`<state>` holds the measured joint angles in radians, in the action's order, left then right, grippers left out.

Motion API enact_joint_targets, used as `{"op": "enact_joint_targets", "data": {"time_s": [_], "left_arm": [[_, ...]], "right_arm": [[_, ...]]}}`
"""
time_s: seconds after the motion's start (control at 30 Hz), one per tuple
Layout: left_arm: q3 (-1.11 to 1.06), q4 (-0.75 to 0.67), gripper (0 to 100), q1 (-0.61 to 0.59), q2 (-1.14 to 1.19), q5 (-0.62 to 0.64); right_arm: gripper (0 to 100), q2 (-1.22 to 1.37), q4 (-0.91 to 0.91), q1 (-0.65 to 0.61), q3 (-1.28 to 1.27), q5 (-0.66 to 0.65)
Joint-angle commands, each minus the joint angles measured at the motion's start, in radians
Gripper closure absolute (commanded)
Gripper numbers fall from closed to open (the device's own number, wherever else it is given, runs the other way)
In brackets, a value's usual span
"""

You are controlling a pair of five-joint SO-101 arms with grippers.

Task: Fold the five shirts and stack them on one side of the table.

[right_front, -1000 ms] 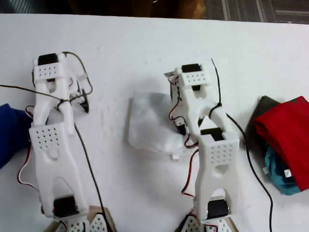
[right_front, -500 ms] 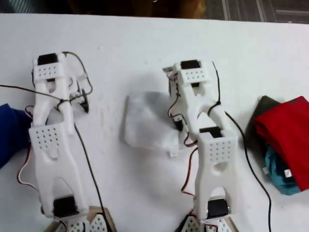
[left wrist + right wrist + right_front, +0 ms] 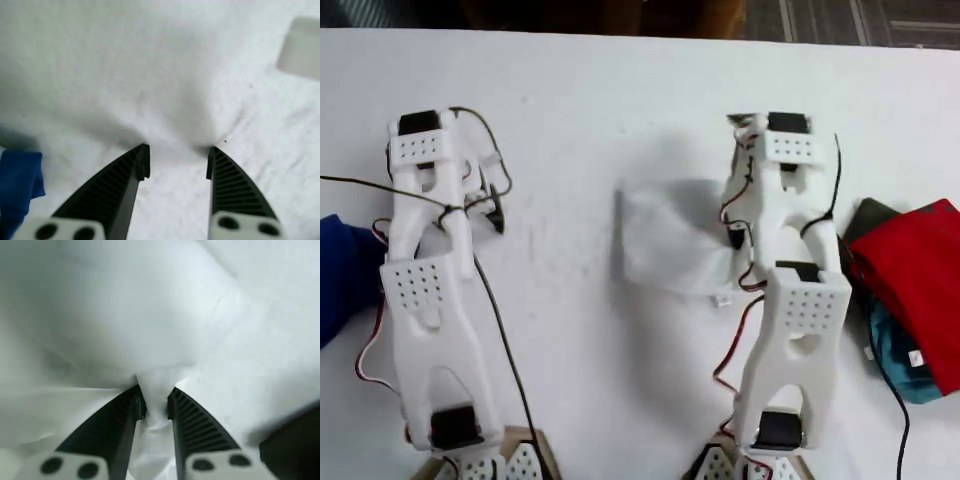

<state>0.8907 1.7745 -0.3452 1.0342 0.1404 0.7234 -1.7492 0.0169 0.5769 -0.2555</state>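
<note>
— Shifted rightward since a second ago, the white shirt (image 3: 665,240) is pinched in the jaws of the right gripper (image 3: 155,402) and brought nearer the red shirt (image 3: 910,270) atop the stack at the right edge. Stacking is judged close.

— And the left gripper (image 3: 177,162)?

— Kept still, jaws spread over bare table (image 3: 570,80). The blue shirt (image 3: 340,275) is left waiting at the left edge.

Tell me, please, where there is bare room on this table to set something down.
Free: the far strip of table beyond both arms, and the lane between the left arm and the white shirt. Crowded: the right edge, where the red shirt tops a stack close beside the right arm.
</note>
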Motion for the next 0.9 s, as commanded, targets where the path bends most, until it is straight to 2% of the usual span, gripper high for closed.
{"op": "enact_joint_targets", "data": {"time_s": [0.0,0.13,0.4,0.63,0.87], "left_arm": [[-0.005,0.002,81,0.003,0.008,-0.006],[-0.005,0.002,81,0.003,0.008,-0.006],[-0.005,0.003,81,0.003,0.008,-0.006],[-0.005,0.003,81,0.003,0.008,-0.006],[-0.005,0.003,81,0.003,0.008,-0.006]], "right_arm": [[97.9,-0.128,-0.022,0.044,0.038,0.002],[97.9,-0.234,-0.021,0.087,0.038,-0.011],[97.9,-0.39,-0.021,0.197,0.038,-0.144],[97.9,-0.432,-0.019,0.374,0.04,-0.252],[97.9,-0.429,-0.019,0.567,0.107,-0.27]]}}
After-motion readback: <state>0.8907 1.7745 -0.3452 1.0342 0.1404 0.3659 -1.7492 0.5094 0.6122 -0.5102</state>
